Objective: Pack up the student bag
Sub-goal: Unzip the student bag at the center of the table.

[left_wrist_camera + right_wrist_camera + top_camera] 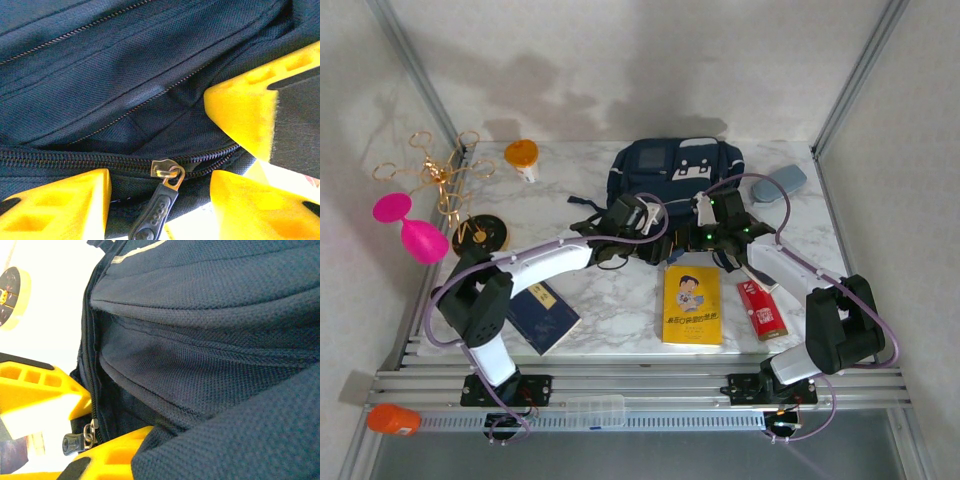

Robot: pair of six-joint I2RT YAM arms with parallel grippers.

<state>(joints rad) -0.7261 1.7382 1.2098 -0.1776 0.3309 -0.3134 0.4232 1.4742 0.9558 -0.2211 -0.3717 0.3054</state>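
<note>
The student bag (675, 165), navy with white trim, lies at the back middle of the table. Both grippers are at its near edge. My left gripper (630, 215) is open, its yellow fingers (60, 200) on either side of the zipper's dark pull tab (155, 210) without touching it. The slider (165, 167) sits on the zip, whose teeth part to its right. My right gripper (712, 215) is shut on a fold of bag fabric (225, 430). One of its yellow fingers (112, 452) shows and the fabric hides the other. That finger (250, 115) also shows in the left wrist view.
On the marble table (620, 290) lie a yellow book (691, 305), a red box (761, 308) and a navy notebook (542, 316) at the front. A grey case (779, 183), an orange-capped bottle (522, 158), a black disc (480, 235) and a gold stand (438, 170) are further back.
</note>
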